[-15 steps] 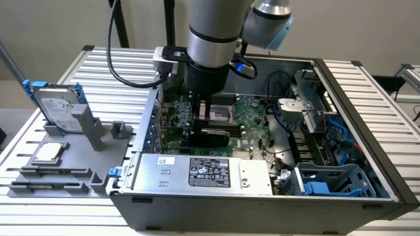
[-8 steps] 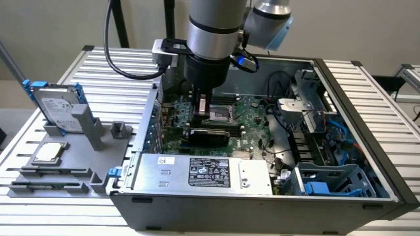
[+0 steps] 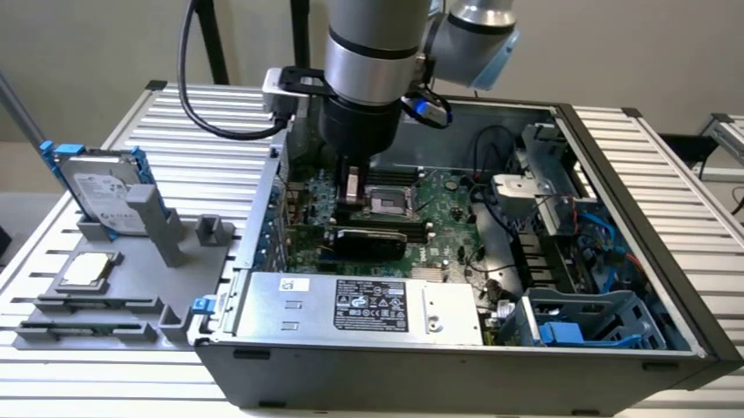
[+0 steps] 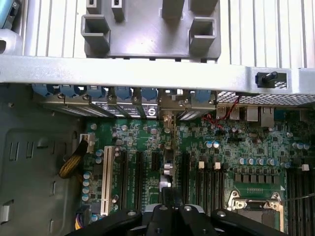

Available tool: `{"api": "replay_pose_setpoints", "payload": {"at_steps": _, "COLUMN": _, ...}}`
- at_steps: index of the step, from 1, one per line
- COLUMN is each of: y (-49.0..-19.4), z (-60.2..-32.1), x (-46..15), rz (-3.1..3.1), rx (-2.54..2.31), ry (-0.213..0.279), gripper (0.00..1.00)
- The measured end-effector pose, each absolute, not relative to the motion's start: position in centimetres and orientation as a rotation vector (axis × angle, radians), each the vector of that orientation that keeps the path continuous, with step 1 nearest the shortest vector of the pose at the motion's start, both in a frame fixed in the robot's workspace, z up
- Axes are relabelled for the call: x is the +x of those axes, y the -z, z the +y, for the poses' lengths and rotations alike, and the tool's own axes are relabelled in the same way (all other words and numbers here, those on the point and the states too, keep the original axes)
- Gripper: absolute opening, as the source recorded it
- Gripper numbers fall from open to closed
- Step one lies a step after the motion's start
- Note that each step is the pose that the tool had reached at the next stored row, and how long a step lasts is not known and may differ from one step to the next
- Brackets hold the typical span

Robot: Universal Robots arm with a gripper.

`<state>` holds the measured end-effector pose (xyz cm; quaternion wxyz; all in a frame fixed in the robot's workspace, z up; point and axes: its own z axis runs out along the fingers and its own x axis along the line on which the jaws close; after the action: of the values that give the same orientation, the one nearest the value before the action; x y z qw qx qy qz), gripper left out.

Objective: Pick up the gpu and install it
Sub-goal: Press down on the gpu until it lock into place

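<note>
GPU (image 3: 369, 240) sits on edge inside the open computer case (image 3: 465, 366), over the green motherboard (image 3: 448, 196), so installation looks nearly complete; next it needs checking that the card is fully seated. From the exterior view's left: hard drive (image 3: 103, 196), CPU chip (image 3: 87, 272), then the case. Arm reaches straight down, gripper (image 3: 352, 187) with jaws closed just above the card.

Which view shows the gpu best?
The exterior view: the gpu stands on edge on the motherboard, its black cooler face showing. The wrist view looks down on it edge-on, so it appears as a thin strip.
</note>
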<state>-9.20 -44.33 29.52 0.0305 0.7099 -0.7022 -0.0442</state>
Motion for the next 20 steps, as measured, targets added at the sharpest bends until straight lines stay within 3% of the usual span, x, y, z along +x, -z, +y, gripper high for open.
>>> {"api": "replay_pose_setpoints", "payload": {"at_steps": 15, "y": -29.5, "z": -44.3, "x": -10.5, "rz": -2.046, "rx": 2.112, "ry": 0.315, "gripper": 0.11}}
{"api": "replay_pose_setpoints", "payload": {"at_steps": 20, "y": -29.5, "z": -44.3, "x": -11.3, "rz": -2.034, "rx": 2.101, "ry": 0.320, "gripper": 0.11}}
